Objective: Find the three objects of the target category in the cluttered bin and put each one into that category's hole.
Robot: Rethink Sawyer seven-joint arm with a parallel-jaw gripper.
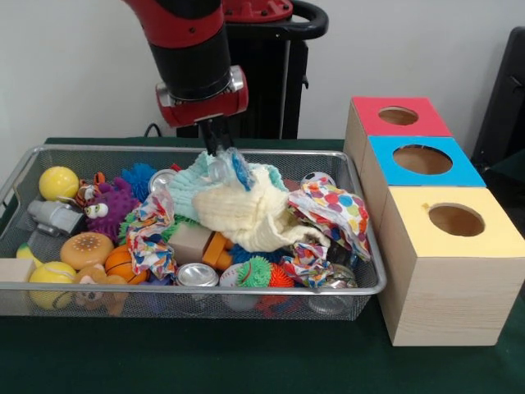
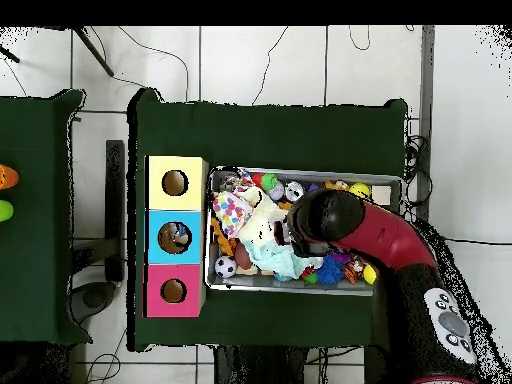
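Front view showed the red and black arm [image 1: 190,49] reaching down from above over the bin [image 1: 25,176], which sat on the green bench [image 1: 246,361] just beside the yellow-topped box [image 1: 447,271]. The jaws [image 1: 220,154] were over the mint cloth [image 1: 190,190] at the bin's far rim; they were nearly closed, pinching a clear plastic item with blue on it. A cream cloth [image 1: 250,215] and a polka-dot cloth [image 1: 336,209] hid much of the bin's contents. In the overhead view, the arm concealed the jaws and the bin's middle.
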